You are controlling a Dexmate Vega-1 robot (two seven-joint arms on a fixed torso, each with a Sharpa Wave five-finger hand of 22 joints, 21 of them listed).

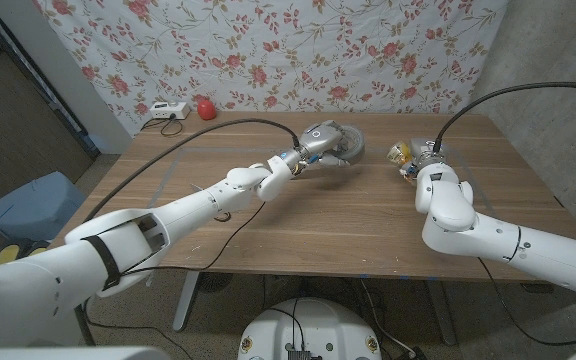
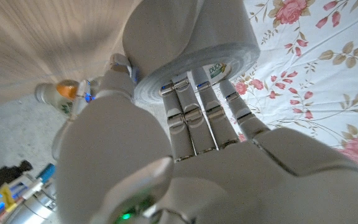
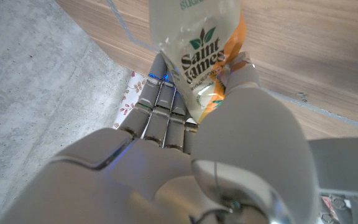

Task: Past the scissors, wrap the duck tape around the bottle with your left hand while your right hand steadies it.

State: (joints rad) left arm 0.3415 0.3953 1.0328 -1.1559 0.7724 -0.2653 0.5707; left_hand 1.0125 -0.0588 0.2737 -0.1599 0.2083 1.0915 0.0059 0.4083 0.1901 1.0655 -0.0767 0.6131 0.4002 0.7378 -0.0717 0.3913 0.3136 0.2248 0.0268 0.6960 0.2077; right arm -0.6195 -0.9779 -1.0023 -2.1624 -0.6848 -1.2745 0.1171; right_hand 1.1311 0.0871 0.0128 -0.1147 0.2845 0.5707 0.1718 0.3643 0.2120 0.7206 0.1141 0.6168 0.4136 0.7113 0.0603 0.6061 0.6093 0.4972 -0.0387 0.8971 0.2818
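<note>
Two hands work well apart over the tabletop point(image 1: 308, 215). Left hand point(image 1: 313, 148) grips the tape point(image 1: 346, 146), fingers point(image 2: 194, 115) curled around the grey roll. Right hand point(image 1: 423, 165) grips the bottle point(image 1: 400, 153), fingers point(image 3: 160, 106) closed behind its label. Bottle is to the right of the tape, in the right hand.
</note>
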